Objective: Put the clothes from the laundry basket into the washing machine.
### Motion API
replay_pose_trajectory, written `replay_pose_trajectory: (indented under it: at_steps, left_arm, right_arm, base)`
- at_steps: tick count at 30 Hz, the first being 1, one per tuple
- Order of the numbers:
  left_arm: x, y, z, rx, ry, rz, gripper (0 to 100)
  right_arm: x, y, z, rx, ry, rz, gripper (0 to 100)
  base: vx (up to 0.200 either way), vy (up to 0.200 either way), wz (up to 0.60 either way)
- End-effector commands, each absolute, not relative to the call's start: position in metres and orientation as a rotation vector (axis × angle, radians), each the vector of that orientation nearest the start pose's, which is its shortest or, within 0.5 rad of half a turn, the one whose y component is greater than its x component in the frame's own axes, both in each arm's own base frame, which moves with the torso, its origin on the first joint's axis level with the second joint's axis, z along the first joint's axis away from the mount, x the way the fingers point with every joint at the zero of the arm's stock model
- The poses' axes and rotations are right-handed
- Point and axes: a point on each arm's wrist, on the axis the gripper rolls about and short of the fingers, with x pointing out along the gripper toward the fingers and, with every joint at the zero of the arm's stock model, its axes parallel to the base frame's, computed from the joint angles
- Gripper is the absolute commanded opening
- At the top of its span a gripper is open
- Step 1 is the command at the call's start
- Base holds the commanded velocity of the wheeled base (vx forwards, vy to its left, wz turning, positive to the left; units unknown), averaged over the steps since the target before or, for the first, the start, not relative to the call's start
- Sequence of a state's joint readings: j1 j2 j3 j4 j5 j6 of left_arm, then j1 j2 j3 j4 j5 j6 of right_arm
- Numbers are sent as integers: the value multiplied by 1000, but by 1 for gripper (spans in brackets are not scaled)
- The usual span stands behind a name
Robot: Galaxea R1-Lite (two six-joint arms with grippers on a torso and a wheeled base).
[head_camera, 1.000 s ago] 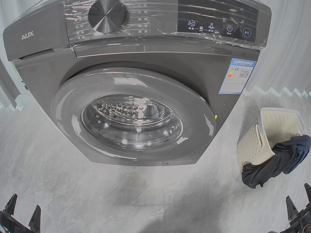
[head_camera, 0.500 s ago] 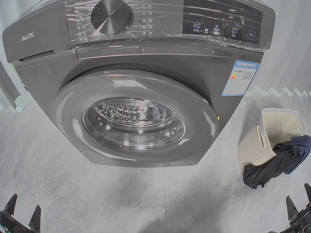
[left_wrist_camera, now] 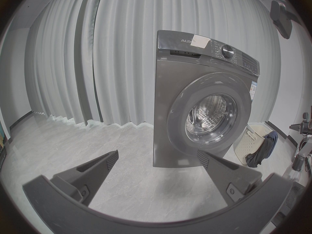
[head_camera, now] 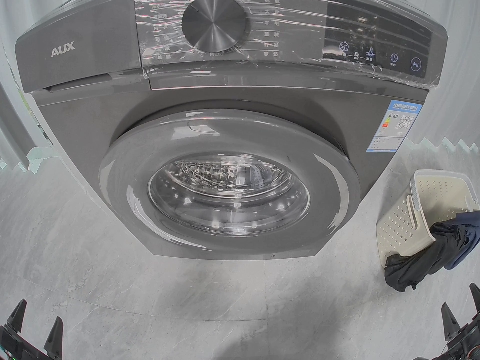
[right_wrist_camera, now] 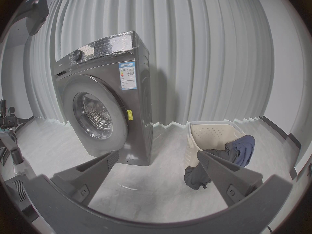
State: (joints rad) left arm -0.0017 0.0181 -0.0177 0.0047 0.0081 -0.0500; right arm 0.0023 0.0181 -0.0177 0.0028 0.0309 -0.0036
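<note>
Two empty hands, left hand (head_camera: 39, 312) and right hand (head_camera: 459, 297), hold their fingers apart. Just ahead of the right hand, dark clothes (head_camera: 425, 263) drape over the laundry basket (head_camera: 400, 221); the closed washing machine (head_camera: 230, 101) stands farther ahead.

I see a pale grey, stone-look floor (head_camera: 150, 286) laid in big tiles with thin seams, glossy enough to carry soft reflections. At the back hangs a white pleated curtain (left_wrist_camera: 130, 65) whose hem meets the floor in a zigzag line, with one darker grey strip (left_wrist_camera: 83, 65) running down among its folds. On my right wrist feed, a plain white wall (right_wrist_camera: 286, 82) adjoins the curtain, with a dark skirting board (right_wrist_camera: 276, 129) along its foot.
</note>
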Motion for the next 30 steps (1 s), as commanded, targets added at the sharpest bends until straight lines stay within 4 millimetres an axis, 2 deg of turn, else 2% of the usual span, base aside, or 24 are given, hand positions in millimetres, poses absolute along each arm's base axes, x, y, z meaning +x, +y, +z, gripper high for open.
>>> replay_pose_trajectory:
  at_steps: [1, 8, 20, 22, 24, 26, 27, 30]
  left_arm:
    - [-23, 0, 76, -51, 3, 8, 100]
    - [-23, 0, 76, -51, 3, 8, 100]
    - [-23, 0, 76, -51, 3, 8, 100]
    - [-23, 0, 76, -51, 3, 8, 100]
    - [-23, 0, 76, -51, 3, 8, 100]
    - [-23, 0, 76, -51, 3, 8, 100]
    - [-23, 0, 76, -51, 3, 8, 100]
    - [-23, 0, 76, -51, 3, 6, 100]
  right_arm:
    - [-23, 1, 75, -3, 3, 34, 100]
    - [-23, 0, 75, 3, 3, 28, 100]
    - [-23, 0, 76, 8, -1, 20, 100]
    - [-25, 1, 87, -1, -63, 26, 100]
    - [-38, 0, 131, -2, -225, 27, 100]
    - [-36, 0, 157, -1, -219, 46, 100]
    - [-35, 0, 159, 1, -218, 46, 100]
    - [-9, 2, 158, 22, -35, 174, 100]
  base:
    - [200, 0, 0]
    - [200, 0, 0]
    - [0, 0, 0]
    - [0, 0, 0]
    - [0, 0, 0]
    - [0, 0, 0]
    - [0, 0, 0]
    - [0, 0, 0]
